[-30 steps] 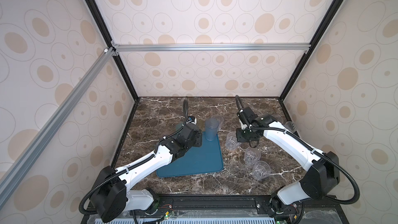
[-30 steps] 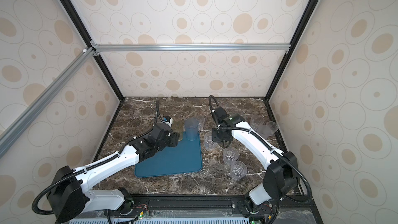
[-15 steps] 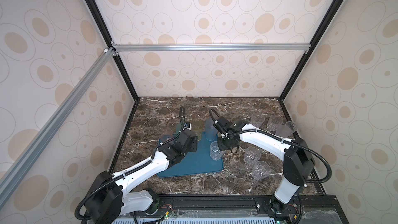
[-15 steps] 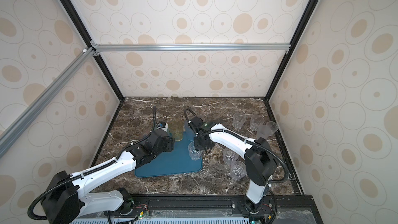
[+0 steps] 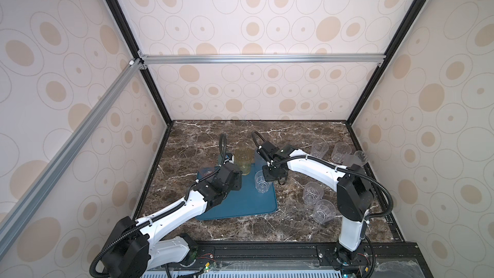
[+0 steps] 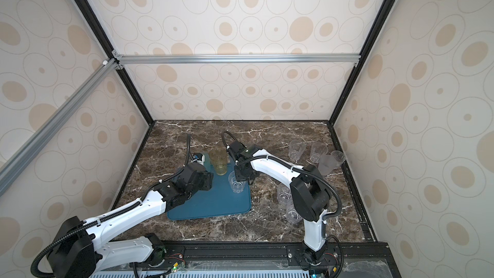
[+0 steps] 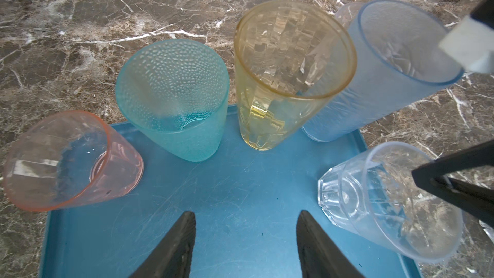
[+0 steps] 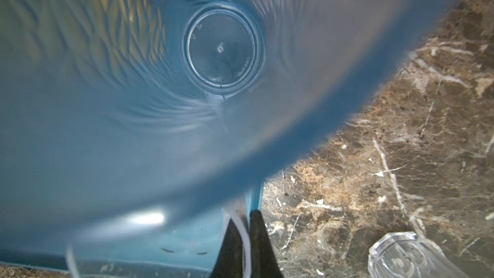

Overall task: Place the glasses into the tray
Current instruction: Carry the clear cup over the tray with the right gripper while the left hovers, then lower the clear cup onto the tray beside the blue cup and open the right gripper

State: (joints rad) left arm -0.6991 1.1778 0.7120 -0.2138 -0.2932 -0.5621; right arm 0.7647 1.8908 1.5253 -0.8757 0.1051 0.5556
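Two clear glasses (image 5: 312, 193) nearest, loose on the worktop (image 5: 240, 231), right of the tray (image 5: 248, 204). Whose?
— My right arm's, I judge. My right gripper (image 8: 243, 216) is pinched on the clear tumbler (image 5: 261, 181) by its rim, upright at the tray's right edge.
— And left?
— My left gripper (image 7: 246, 213) hangs apart, empty, over the tray; tinted glasses (image 7: 294, 76) stand beyond. The far cluster (image 5: 340, 152) lies rightward too.

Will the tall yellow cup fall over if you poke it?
Probably: the yellow cup is tall, its base narrower than its rim, so likely tippy. Its thin see-through wall suggests it's light; it may slide on the tray.
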